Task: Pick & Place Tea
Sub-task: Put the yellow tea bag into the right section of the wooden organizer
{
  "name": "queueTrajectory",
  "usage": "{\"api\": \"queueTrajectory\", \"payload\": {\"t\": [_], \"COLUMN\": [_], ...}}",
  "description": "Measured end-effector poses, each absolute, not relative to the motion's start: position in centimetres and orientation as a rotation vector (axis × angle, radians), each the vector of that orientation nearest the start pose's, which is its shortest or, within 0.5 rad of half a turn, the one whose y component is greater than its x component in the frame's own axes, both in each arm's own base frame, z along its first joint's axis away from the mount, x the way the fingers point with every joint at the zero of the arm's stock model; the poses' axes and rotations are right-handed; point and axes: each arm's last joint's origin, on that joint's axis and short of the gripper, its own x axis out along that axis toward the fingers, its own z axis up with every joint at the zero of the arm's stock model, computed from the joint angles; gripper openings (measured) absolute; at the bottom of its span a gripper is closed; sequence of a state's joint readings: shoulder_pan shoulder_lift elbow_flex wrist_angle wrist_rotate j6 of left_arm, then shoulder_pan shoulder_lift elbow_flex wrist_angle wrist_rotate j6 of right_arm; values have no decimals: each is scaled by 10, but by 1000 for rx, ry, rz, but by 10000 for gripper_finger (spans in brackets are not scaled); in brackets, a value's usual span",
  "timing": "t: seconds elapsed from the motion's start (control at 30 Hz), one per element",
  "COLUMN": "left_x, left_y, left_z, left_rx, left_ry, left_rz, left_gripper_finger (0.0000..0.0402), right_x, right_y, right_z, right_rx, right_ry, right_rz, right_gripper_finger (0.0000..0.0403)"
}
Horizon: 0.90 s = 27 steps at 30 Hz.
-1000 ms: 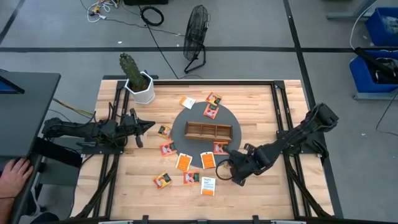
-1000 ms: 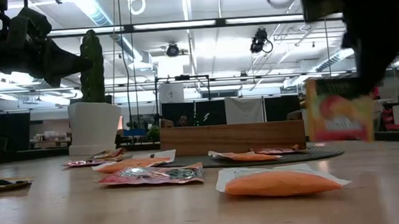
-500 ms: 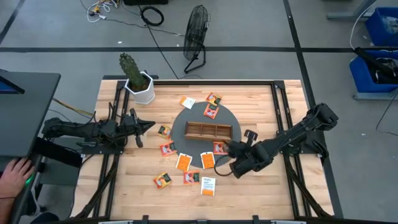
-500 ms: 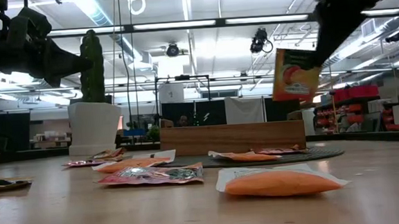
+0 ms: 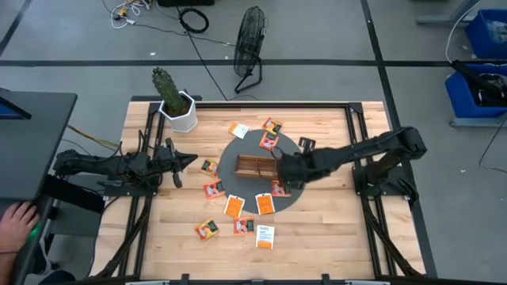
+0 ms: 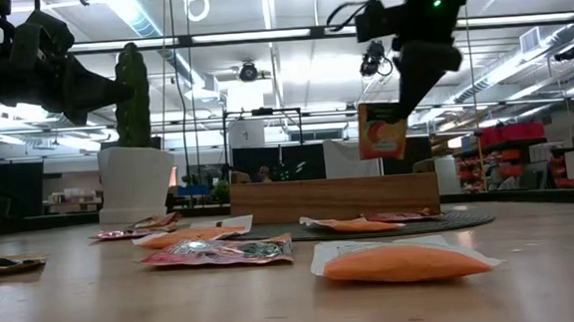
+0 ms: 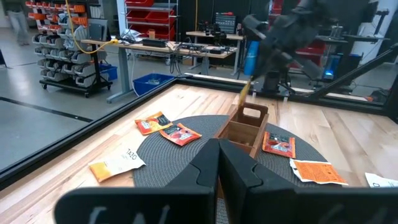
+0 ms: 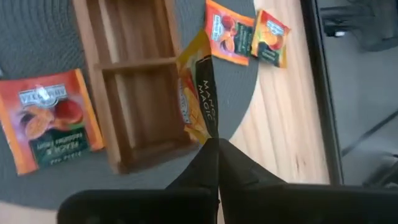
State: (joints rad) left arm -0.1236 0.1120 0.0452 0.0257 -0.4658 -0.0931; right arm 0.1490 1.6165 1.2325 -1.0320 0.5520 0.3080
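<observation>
High view, sachets: eleven flat sachets (image 5: 234,207) lying, mostly orange, two white; three on mat.
Held: twelfth sachet (image 6: 382,131) pinched upright by closed right gripper (image 5: 283,169), above tray.
Tray (image 5: 255,166): one, wooden, rectangular, three compartments.
Mat (image 5: 230,165): one, round, dark, woven.
Left gripper (image 5: 190,159): closed, empty, table's left.

1. An orange tea sachet (image 8: 198,87) with yellow fruit art and a black band of lettering hangs from the dark right gripper (image 8: 211,144).
2. The compartment tray (image 8: 134,81) is warm brown wood, on a dark grey ribbed round mat (image 5: 297,150).
3. A red-orange sachet (image 8: 51,118) shows a dark green lower panel.
4. Two sachets (image 5: 264,236) on the pale, striped butcher-block table (image 5: 333,237) are mainly white.
5. A green cactus (image 5: 166,87) stands in a white pot (image 5: 184,117).
</observation>
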Motion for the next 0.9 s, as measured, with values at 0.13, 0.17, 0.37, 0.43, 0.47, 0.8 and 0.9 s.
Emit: {"api": "queueTrajectory", "payload": {"t": [0.13,0.17,0.37,0.43,0.47,0.8,0.9], "left_x": [100,100,100,100,100,100,100], "left_y": [1,1,1,1,1,1,1], "left_z": [173,173,173,173,173,173,173], "left_rx": [-80,-80,-80,-80,-80,-80,-81], "left_ry": [24,24,24,24,24,24,24], "left_rz": [344,344,344,343,344,344,343], "left_gripper_finger": [14,14,14,14,14,14,14], "right_x": [300,301,297,295,294,290,288], "right_y": [15,13,7,6,5,1,1], "right_z": [232,231,223,219,216,210,210], "right_rx": [-173,-161,-153,-148,-141,-172,-173], "right_ry": [1268,1263,1297,1315,1318,1358,1383], "right_rz": [-443,-439,-445,-439,-436,-418,-412], "right_gripper_finger": [0,0,0,0,0,0,0]}}
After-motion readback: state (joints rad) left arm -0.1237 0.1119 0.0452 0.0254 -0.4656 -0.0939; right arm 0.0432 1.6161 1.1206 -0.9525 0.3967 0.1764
